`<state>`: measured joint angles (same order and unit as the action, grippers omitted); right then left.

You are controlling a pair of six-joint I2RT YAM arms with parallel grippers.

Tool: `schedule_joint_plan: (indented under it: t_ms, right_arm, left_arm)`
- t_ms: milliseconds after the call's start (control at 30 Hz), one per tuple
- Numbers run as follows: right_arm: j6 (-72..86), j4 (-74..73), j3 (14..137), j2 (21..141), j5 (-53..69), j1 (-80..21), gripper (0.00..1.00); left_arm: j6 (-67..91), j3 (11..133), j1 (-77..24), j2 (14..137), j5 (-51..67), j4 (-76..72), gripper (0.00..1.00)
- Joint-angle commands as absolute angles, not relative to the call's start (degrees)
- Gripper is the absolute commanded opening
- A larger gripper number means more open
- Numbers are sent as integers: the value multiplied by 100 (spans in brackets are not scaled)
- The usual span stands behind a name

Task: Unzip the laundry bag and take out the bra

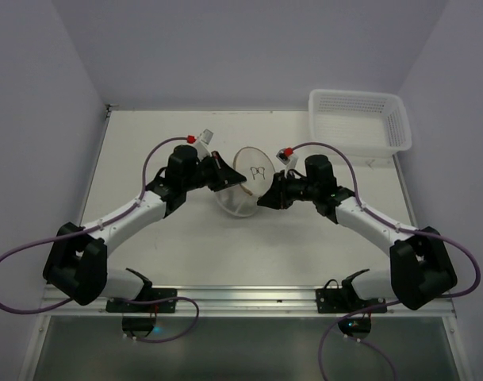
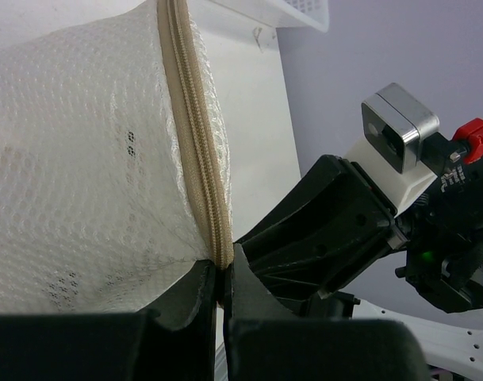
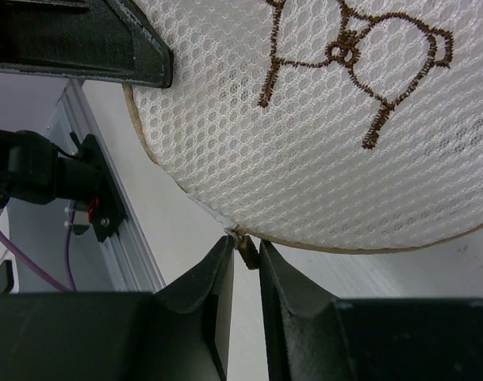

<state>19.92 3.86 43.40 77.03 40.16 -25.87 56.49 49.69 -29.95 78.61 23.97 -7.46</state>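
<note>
The laundry bag point(image 1: 245, 186), a round white mesh pouch with a tan rim and a brown stitched mark point(image 3: 352, 55), is held up off the table between both grippers. My left gripper point(image 2: 219, 278) is shut on the bag's tan zipper band point(image 2: 195, 135) at its lower edge; in the top view it point(image 1: 225, 178) is at the bag's left side. My right gripper point(image 3: 245, 252) is closing on the small tan zipper pull point(image 3: 249, 255) at the bag's rim; in the top view it point(image 1: 266, 198) is at the bag's right. The zipper looks closed. The bra is hidden.
A white slotted plastic basket point(image 1: 358, 119) stands at the table's back right corner. The right arm's wrist camera point(image 2: 400, 135) sits close behind the bag in the left wrist view. The metal rail point(image 3: 106, 238) runs along the table's near edge.
</note>
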Motion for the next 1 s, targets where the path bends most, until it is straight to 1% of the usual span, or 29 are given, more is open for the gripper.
schedule_joint_plan:
  t_ms: [0, 33, 133, 233, 333, 467, 700, 800, 867, 967]
  right_arm:
    - [1837, 396, 4307, 7453, 3947, -2593, 21]
    - [1828, 396, 4281, 7427, 3903, -2593, 16]
    - [1793, 361, 4245, 7357, 3780, -2602, 6]
    - [1732, 255, 4245, 7295, 3666, -2601, 2]
    - [1653, 97, 4175, 7173, 3569, -2601, 0]
    - [1608, -130, 4008, 6979, 3227, -2593, 0]
    - [1889, -325, 3674, 6706, 2883, -2558, 0]
    - [1933, -421, 3621, 6715, 2787, -2558, 0]
    - [1960, -448, 3604, 6697, 2672, -2549, 0]
    - [1978, -518, 3656, 6697, 2672, -2558, 0]
  left_arm:
    - [5616, 5010, -2918, 7576, 2663, -984, 0]
    - [5616, 5001, -2918, 7567, 2654, -976, 0]
    - [5599, 5001, -2918, 7541, 2663, -967, 0]
    - [5546, 5010, -2901, 7515, 2663, -897, 0]
    - [5467, 5010, -2831, 7480, 2672, -800, 0]
    - [5327, 5010, -2620, 7409, 2733, -598, 0]
    - [4686, 5229, -2145, 7576, 3198, -159, 0]
    - [4230, 5535, -2092, 7909, 3418, 9, 0]
    - [3974, 5756, -2066, 8259, 3524, 403, 0]
    - [3534, 6178, -2030, 8760, 3498, 580, 0]
